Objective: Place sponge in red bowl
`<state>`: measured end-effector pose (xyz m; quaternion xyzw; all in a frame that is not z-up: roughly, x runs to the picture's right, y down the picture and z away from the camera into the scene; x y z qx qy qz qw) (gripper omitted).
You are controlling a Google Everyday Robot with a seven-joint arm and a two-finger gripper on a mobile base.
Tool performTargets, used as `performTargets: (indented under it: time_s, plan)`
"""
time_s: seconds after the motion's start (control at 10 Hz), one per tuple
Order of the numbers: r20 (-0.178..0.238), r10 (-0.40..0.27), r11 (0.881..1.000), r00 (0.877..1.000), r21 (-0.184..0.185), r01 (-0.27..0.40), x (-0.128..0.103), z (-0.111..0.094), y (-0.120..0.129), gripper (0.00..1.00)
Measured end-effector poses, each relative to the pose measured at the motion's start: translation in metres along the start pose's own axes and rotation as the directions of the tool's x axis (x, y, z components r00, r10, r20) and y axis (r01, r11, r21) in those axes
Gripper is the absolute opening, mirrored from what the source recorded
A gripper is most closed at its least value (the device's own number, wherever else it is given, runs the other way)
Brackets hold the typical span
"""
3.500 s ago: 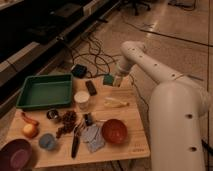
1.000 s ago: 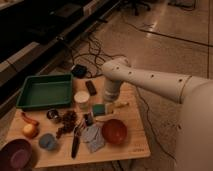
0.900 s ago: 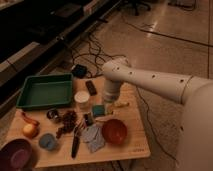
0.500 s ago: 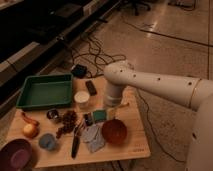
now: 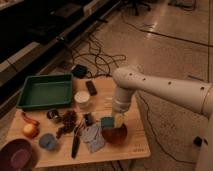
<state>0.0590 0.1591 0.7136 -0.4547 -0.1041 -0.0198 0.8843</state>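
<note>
Across the wooden table (image 5: 134,145) reached the robot's white arm (image 5: 165,90), coming in from the right and bending down at its elbow. Taking the red bowl (image 5: 116,135) as the landmark, the green tray (image 5: 45,91) lay well apart from it toward the far left corner of the table. A purple bowl (image 5: 16,154) sat at the near left corner, also well away from the red bowl. A white cup (image 5: 82,100) stood up and to the left of the red bowl, with a dark remote-like block (image 5: 91,87) beyond that. A grey cloth (image 5: 91,137) lay just beside the red bowl on its left, and a black-handled tool (image 5: 76,142) lay left of the cloth. The end effector (image 5: 114,121) hung directly over the far rim of the red bowl, clenched on the sponge (image 5: 108,122), a teal block held just above the bowl's rim.
</note>
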Motion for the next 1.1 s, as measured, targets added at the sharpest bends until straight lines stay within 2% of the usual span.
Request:
performTargets:
  time_s: [0.1,0.2,0.3,0.5,0.7,1.1]
  plan:
    - [-0.004,0.009,1.0,1.0,-0.015,-0.009,0.0016,0.002,0.0039,0.21]
    - [-0.028,0.024,0.999,0.999,-0.035,-0.025,0.0039,0.0068,0.0073,0.33]
    - [-0.043,0.028,0.999,0.999,-0.039,-0.03,0.0034,0.0088,0.0078,0.41]
    - [-0.078,0.06,0.998,0.995,-0.012,-0.061,0.0071,0.0066,0.0061,0.64]
    - [-0.084,0.079,0.997,0.993,0.017,-0.078,0.0106,0.0046,0.005,0.79]
    - [-0.083,0.078,0.997,0.994,0.024,-0.077,0.0091,0.0043,0.0036,0.8]
